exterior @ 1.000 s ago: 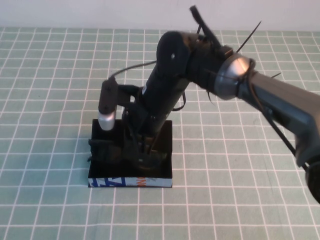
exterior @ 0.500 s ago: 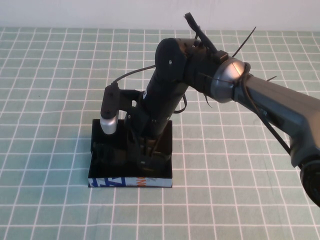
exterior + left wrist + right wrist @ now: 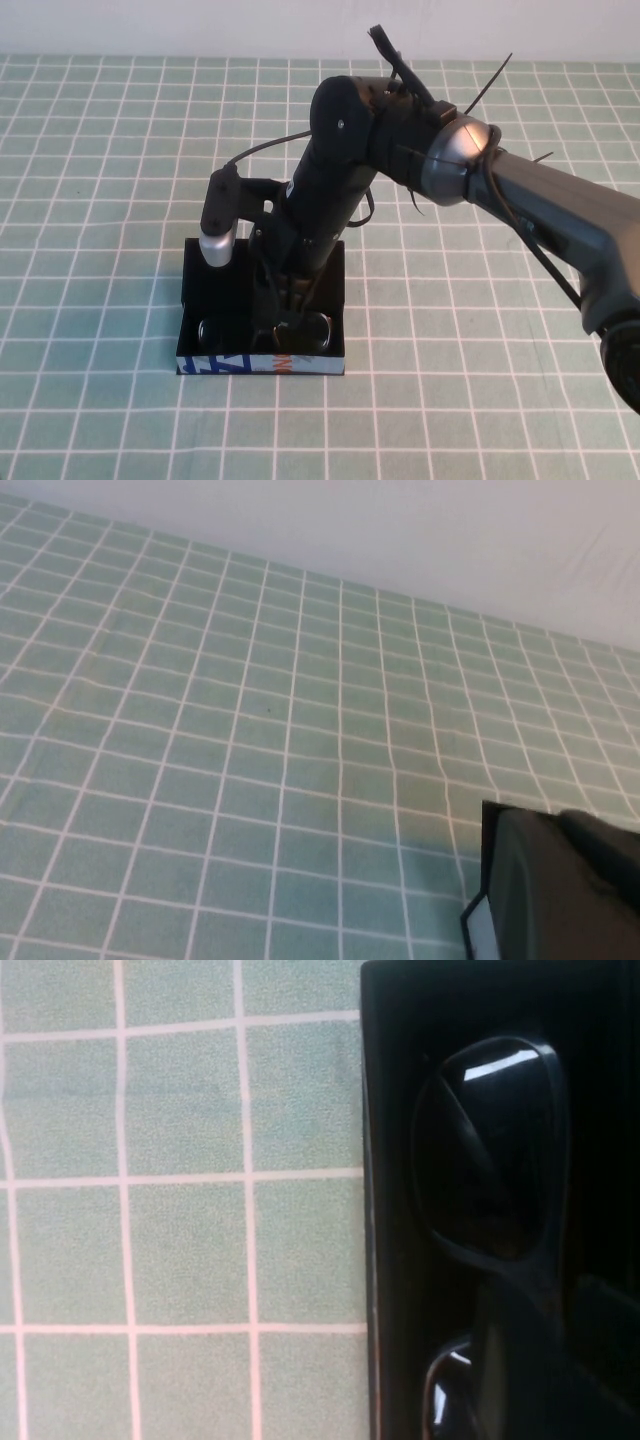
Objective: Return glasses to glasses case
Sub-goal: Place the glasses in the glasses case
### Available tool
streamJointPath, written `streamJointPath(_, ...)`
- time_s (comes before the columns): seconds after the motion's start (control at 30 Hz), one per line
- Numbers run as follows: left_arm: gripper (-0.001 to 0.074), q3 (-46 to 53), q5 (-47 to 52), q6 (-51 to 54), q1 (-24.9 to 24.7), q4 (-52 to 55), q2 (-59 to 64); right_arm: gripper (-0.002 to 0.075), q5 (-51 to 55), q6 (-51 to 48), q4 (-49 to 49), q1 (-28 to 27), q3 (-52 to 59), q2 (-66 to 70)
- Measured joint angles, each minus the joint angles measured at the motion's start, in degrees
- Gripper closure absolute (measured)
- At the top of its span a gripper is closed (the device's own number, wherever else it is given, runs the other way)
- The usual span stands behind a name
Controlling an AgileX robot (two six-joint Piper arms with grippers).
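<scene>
Glasses (image 3: 265,332) dropped into the case (image 3: 262,365) now; right end effector (image 3: 285,318) low-centre, grip unclear. Left end effector unseen. Next: back out, shut lid.

We see even, soft light on the green checked desk (image 3: 100,150); white glare streaks the black plastic glasses' lenses (image 3: 495,1150), and the black case interior (image 3: 225,295) stays murky.

My high camera looks down over my right claw (image 3: 285,325); its wrist camera hovers close above the same glasses case (image 3: 385,1260).
</scene>
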Motion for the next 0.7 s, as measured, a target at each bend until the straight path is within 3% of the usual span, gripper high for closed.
streamJointPath(0.1, 0.0736, 0.00, 2.34, 5.12, 0.00, -2.45, 0.11, 0.0641, 0.00, 0.46, 0.00, 0.00, 0.00, 0.00)
streamJointPath(0.23, 0.0736, 0.00, 6.89, 23.91, 0.00, -11.65, 2.24, 0.0715, 0.00, 4.20, -0.54, 0.00, -1.60, -0.64)
streamJointPath(0.4, 0.0736, 0.00, 11.47, 40.70, 0.00, -23.53, 8.83, 0.0734, 0.00, 11.89, -0.65, -0.25, -6.92, -1.27)
streamJointPath(0.57, 0.0736, 0.00, 11.27, 45.55, -0.85, -26.14, 15.86, 0.0736, 0.00, 18.52, -2.23, -0.92, -9.98, -1.59)
streamJointPath(0.7, 0.0736, 0.00, 8.85, 46.82, -4.79, -26.80, 20.69, 0.0737, -1.17, 23.87, -2.34, -2.33, -10.12, -1.66)
